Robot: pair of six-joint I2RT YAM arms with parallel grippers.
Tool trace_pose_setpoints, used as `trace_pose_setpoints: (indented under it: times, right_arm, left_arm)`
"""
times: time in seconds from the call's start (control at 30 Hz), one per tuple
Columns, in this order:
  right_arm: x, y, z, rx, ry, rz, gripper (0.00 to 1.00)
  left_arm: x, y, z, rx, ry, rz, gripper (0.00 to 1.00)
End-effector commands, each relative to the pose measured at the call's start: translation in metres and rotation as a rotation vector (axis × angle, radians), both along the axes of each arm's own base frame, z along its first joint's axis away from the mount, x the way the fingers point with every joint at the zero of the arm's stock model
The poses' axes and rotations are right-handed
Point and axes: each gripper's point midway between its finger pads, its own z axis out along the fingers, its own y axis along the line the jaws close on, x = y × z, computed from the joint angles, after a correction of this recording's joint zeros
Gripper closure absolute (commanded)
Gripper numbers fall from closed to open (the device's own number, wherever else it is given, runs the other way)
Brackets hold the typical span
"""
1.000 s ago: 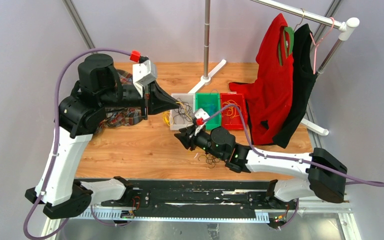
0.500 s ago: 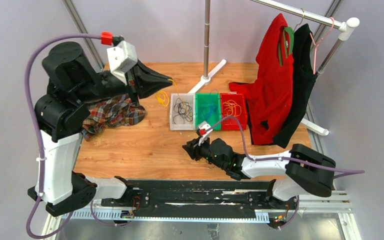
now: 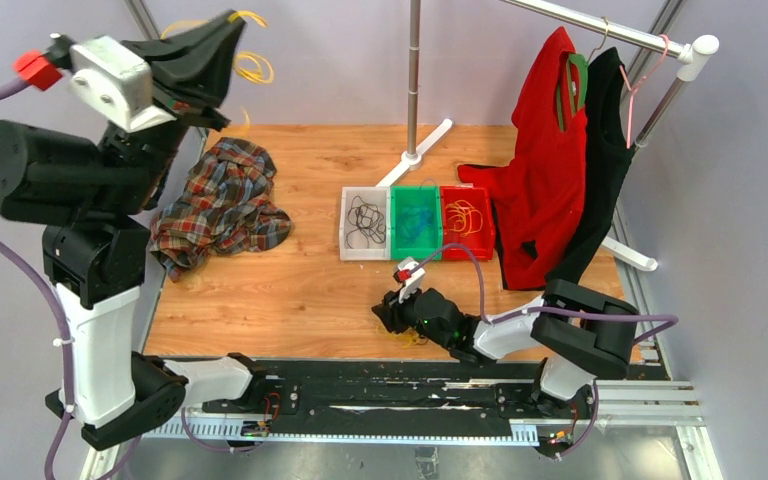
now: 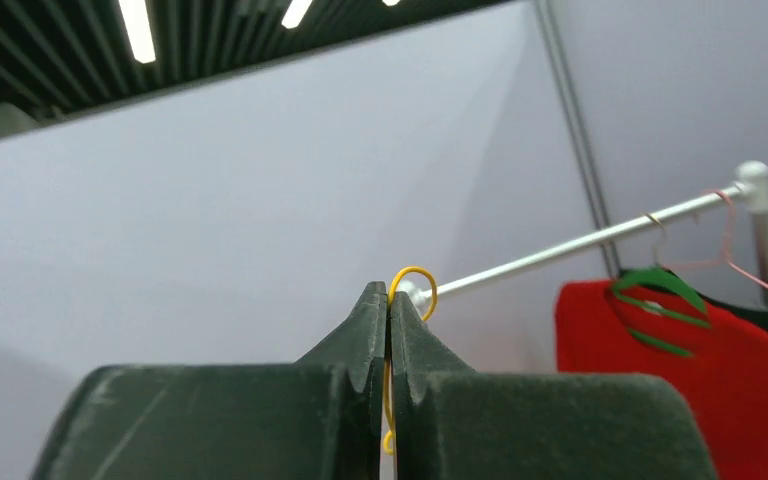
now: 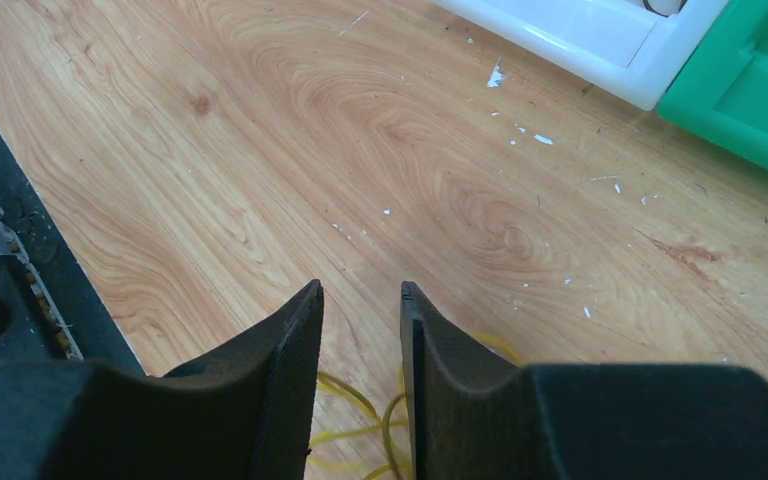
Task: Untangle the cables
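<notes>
Left gripper (image 4: 388, 298) high at eleven o'clock, pinching thin yellow looped cable (image 4: 415, 272) — right gripper (image 5: 360, 295) at six o'clock, fingers narrowly parted, seemingly empty, above yellow wire coils (image 5: 343, 392).

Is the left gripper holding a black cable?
No, the left gripper is shut on a yellow cable that loops out past its fingertips.

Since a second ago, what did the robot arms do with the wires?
The left gripper, shut on a yellow cable, swung from the white bin up high to the left, lifting that cable clear. The right gripper, open, drew back toward the near edge, low over another yellow cable. The green bin, red bin, plaid cloth and red garment stayed put.
</notes>
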Motion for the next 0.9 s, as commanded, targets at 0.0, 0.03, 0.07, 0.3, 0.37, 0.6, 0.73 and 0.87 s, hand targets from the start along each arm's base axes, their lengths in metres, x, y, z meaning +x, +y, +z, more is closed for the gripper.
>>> trace_pose_setpoints:
  times: [0.0,0.03,0.07,0.3,0.37,0.6,0.73,0.87]
  right_arm:
    - [0.005,0.004,0.009,0.028,-0.026,-0.021,0.62]
    - [0.006,0.006,0.02,0.044,-0.042,-0.019,0.58]
    - [0.008,0.008,0.031,0.052,-0.057,-0.022,0.53]
    - [0.017,0.012,0.162,0.092,-0.226,0.003,0.31]
    - [0.015,0.01,0.205,0.127,-0.288,0.033,0.3]
    - [-0.003,-0.007,0.294,0.207,-0.444,0.128,0.29]
    - [-0.015,-0.009,0.322,0.245,-0.507,0.188,0.28]
    - [-0.016,-0.01,0.341,0.288,-0.542,0.185,0.27]
  left_arm:
    - [-0.014,0.034,0.047,-0.109,-0.179,0.139,1.0]
    - [-0.012,0.029,0.041,-0.085,-0.156,0.119,0.99]
    - [-0.012,0.024,0.033,-0.063,-0.131,0.098,0.99]
    - [0.004,-0.002,-0.046,0.069,0.041,0.019,1.0]
    - [0.007,-0.017,-0.083,0.164,0.111,-0.039,1.0]
    - [-0.01,-0.051,-0.182,0.393,0.292,-0.262,1.0]
    - [-0.015,-0.059,-0.212,0.42,0.358,-0.331,1.0]
    - [-0.022,-0.068,-0.235,0.435,0.427,-0.412,1.0]
